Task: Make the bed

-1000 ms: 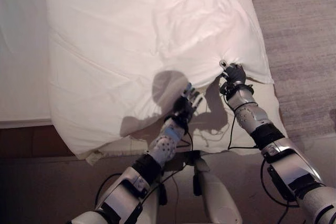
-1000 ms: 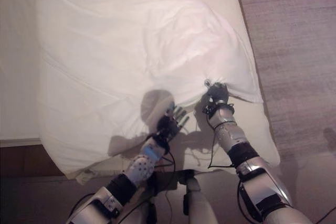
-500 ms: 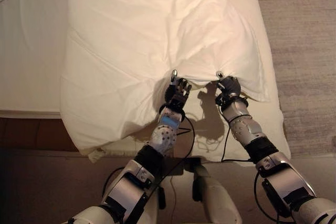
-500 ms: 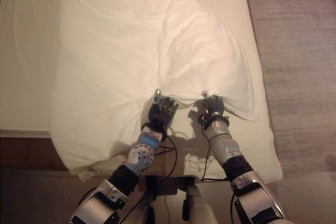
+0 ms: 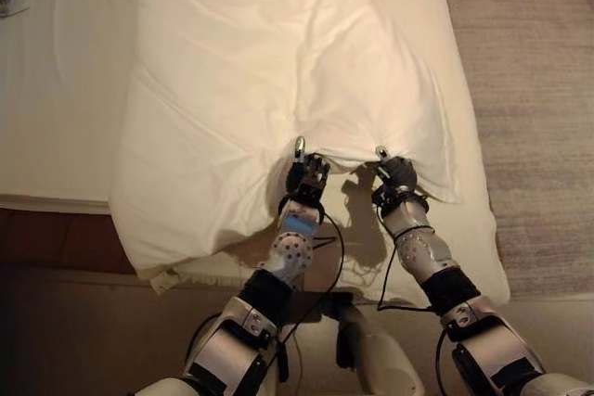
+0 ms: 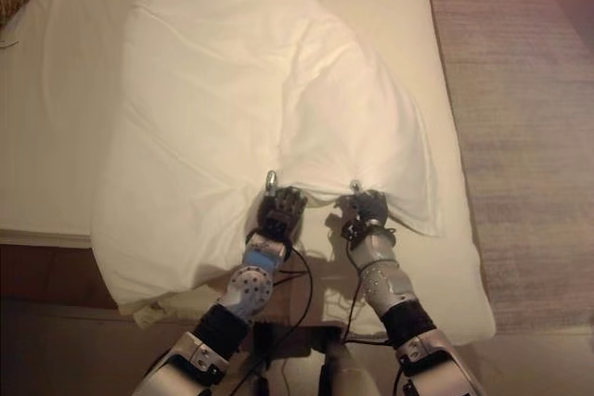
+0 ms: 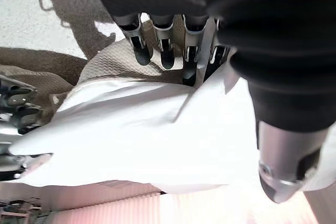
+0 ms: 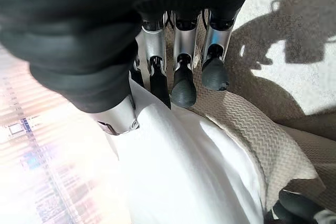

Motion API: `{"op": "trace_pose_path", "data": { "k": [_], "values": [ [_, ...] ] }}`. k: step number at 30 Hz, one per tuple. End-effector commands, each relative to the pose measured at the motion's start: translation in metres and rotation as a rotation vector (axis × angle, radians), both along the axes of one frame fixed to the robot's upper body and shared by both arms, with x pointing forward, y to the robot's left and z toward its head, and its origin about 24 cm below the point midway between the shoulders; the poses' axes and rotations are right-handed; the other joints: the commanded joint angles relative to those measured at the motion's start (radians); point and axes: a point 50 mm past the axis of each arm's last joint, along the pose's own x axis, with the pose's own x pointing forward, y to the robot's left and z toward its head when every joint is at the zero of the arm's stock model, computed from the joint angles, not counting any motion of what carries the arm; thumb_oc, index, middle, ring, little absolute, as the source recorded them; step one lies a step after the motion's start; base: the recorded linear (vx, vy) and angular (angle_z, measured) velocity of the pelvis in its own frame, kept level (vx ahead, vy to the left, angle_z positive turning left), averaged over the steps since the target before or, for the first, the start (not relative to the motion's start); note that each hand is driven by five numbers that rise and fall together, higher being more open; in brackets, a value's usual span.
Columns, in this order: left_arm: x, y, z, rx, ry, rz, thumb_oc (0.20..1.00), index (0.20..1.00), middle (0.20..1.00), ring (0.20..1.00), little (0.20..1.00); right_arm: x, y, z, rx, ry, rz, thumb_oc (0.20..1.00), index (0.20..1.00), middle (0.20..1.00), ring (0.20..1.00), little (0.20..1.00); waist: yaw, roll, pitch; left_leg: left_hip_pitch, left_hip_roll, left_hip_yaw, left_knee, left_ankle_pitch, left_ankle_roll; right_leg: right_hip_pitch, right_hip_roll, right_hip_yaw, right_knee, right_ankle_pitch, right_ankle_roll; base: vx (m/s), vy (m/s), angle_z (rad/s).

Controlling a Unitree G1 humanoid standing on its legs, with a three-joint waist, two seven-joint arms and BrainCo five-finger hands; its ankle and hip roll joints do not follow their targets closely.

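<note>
We have both hands on the near edge of the white duvet [image 5: 278, 90], which lies bunched and skewed across the bed [image 5: 65, 118], its right side folded back so bare sheet shows by the carpet [image 5: 529, 90]. Our left hand [image 5: 306, 176] and right hand [image 5: 396, 173] sit close together, each with fingers curled and thumb over the hem, so each pinches a fold of cloth.

The risk, as we judge it, is a thin hold: the pinches take little fabric, and a hard pull could slip the hem out of one hand and leave the cover more crooked. With the hands so near each other, a pull may also drag only the middle and leave the corners behind.

The head views give the whole lie of the duvet and the bed's near edge. The wrist views show what they cannot: the fingers [image 7: 167, 56] tucked under the white hem, against a textured beige layer [image 8: 252, 129] beneath.
</note>
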Motion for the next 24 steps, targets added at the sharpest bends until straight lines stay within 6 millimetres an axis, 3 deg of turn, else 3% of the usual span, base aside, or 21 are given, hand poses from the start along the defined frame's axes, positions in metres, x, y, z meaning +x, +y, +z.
{"op": "trace_pose_path", "data": {
  "k": [1, 8, 13, 24],
  "values": [
    [0.005, 0.049, -0.007, 0.03, -0.007, 0.231, 1.0, 1.0, 1.0, 1.0, 1.0, -0.031, -0.054, -0.018, 0.046, -0.028, -0.288, 0.2, 0.2, 0.2, 0.2, 0.2, 0.011, -0.024, -0.191, -0.005, -0.009, 0.03, 0.001, -0.047, -0.056, -0.019, -0.031, -0.038, 0.119, -0.061, 0.049, 0.03, 0.002, 0.15],
    [0.009, 0.063, -0.016, 0.081, 0.045, 0.267, 1.0, 1.0, 1.0, 1.0, 1.0, -0.05, -0.058, -0.027, 0.057, -0.039, -0.299, 0.2, 0.2, 0.2, 0.2, 0.2, -0.018, -0.024, -0.222, -0.003, -0.003, 0.043, 0.001, -0.055, -0.052, -0.017, -0.02, -0.016, 0.086, -0.045, 0.052, 0.01, 0.003, 0.01],
    [0.017, 0.074, -0.017, 0.19, 0.071, 0.266, 1.0, 1.0, 1.0, 1.0, 1.0, -0.063, -0.06, -0.012, 0.085, -0.147, -0.281, 0.2, 0.2, 0.2, 0.2, 0.2, -0.052, -0.024, -0.238, -0.003, 0.0, 0.057, 0.001, -0.063, -0.037, -0.037, -0.01, 0.029, 0.088, -0.037, 0.053, 0.01, 0.017, -0.15],
    [0.028, 0.067, -0.008, 0.282, 0.035, 0.199, 1.0, 1.0, 1.0, 1.0, 1.0, -0.083, -0.07, 0.0, 0.135, -0.246, -0.271, 0.2, 0.2, 0.2, 0.2, 0.2, -0.09, -0.02, -0.246, -0.013, -0.005, 0.054, 0.001, -0.065, -0.029, -0.056, -0.007, 0.076, 0.093, -0.037, 0.051, 0.01, 0.008, -0.04]
  ]
}}
